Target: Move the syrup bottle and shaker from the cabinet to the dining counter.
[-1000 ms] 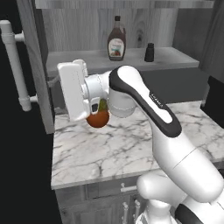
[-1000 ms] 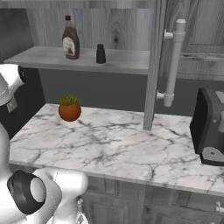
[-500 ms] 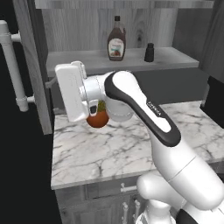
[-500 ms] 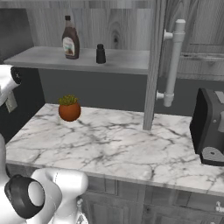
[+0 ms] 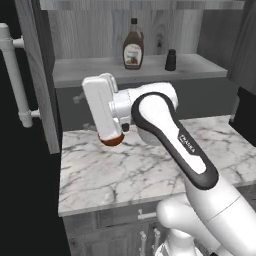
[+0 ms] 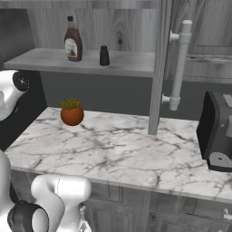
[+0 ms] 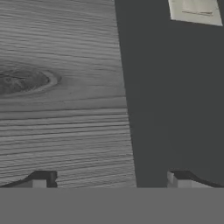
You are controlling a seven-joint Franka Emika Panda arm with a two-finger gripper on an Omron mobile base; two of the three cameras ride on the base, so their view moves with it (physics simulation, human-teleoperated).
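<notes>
Since a second ago the arm (image 5: pixel 170 135) has swung its hand further to the right in the left base view, so the white hand now covers most of the orange plant pot (image 6: pixel 72 113); bottle, shaker and pot have not shifted.

The syrup bottle (image 5: pixel 133 46) stands upright on the grey shelf (image 6: pixel 90 62) inside the cabinet (image 5: pixel 37 75), whose door hangs open with its pale bar handle (image 5: pixel 16 75) showing. The shaker (image 5: pixel 171 60) stands on the same shelf, near the bottle on its right and apart from it; the right base view gives the same order, with bottle and shaker well apart from the pot below.

That pot sits on the marble desk (image 6: pixel 127 154) under the shelf, towards its back left. A dark appliance (image 6: pixel 217 133) stands at the desk's right end.

The claw (image 7: pixel 111 177) has its two tips spread wide with nothing between them, facing grey wood grain and a dark surface beside it.
</notes>
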